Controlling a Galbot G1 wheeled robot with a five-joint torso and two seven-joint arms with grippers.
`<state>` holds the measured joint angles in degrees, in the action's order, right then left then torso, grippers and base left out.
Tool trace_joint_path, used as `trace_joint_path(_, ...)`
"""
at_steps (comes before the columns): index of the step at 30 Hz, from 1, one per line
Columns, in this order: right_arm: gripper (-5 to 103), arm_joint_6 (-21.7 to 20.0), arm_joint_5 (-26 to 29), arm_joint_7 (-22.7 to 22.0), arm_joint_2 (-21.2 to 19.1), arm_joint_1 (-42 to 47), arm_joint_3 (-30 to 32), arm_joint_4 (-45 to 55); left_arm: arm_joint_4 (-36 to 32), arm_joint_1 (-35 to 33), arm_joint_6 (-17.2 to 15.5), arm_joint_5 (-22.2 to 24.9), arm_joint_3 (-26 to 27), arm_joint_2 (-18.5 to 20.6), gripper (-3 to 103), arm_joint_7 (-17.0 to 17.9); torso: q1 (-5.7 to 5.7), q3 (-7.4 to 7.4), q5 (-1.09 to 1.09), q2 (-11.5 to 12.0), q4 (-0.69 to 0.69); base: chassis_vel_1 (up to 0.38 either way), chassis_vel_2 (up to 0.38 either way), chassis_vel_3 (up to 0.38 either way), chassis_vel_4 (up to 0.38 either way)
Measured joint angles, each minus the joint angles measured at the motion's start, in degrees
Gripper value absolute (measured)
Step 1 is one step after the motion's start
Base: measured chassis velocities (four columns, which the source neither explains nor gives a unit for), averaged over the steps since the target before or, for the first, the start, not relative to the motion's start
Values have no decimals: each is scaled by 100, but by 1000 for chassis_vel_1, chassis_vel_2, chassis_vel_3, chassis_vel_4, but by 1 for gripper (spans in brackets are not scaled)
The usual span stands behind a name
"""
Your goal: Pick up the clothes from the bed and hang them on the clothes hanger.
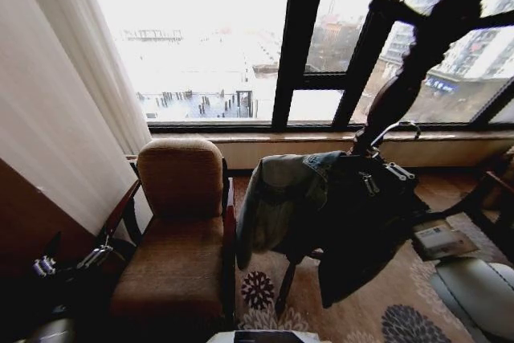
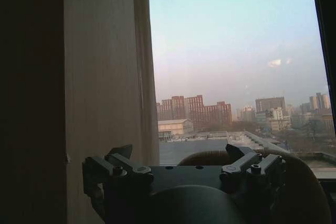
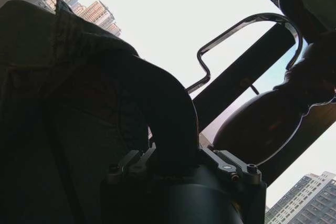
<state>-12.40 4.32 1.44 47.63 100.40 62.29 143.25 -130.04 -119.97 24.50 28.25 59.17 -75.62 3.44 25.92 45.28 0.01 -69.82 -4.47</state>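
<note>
While right tool (image 1: 377, 178) apparently grips jacket (image 1: 281, 198), lifted

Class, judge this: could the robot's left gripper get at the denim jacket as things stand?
Probably not directly: the left gripper sits low beyond the armchair, which stands between it and the denim jacket held by the right gripper.

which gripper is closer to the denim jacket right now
Right. The right gripper is against the denim jacket, holding it by the hanger's shoulder arm. The left gripper sits low beside the armchair, well away from it.
</note>
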Motion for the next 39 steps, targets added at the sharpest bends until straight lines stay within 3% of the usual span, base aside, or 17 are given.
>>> trace_joint_path(3,20,-79,449,107,-262,53,318,0,0,0,0,0,0,0,100,0,-7,-3,0,-3,-1,0,0,0,0)
trace_joint_path(12,20,-80,914,250,-736,49,915,0,0,0,0,0,0,-1,100,0,-3,-1,-1,-2,-1,0,0,0,0)
trace_joint_path(21,20,-126,1742,266,-1318,47,1621,0,0,0,0,0,0,-1,100,0,-5,-1,-1,-2,-1,0,0,0,0)
trace_joint_path(31,20,-188,2406,296,-1514,152,2474,0,0,0,0,0,0,-1,100,0,-4,-1,-1,-1,-1,0,0,0,0)
trace_joint_path(39,20,-157,2634,348,-1456,363,2977,-1,0,0,0,0,0,-1,100,0,-4,-1,-1,-1,-1,0,0,0,0)
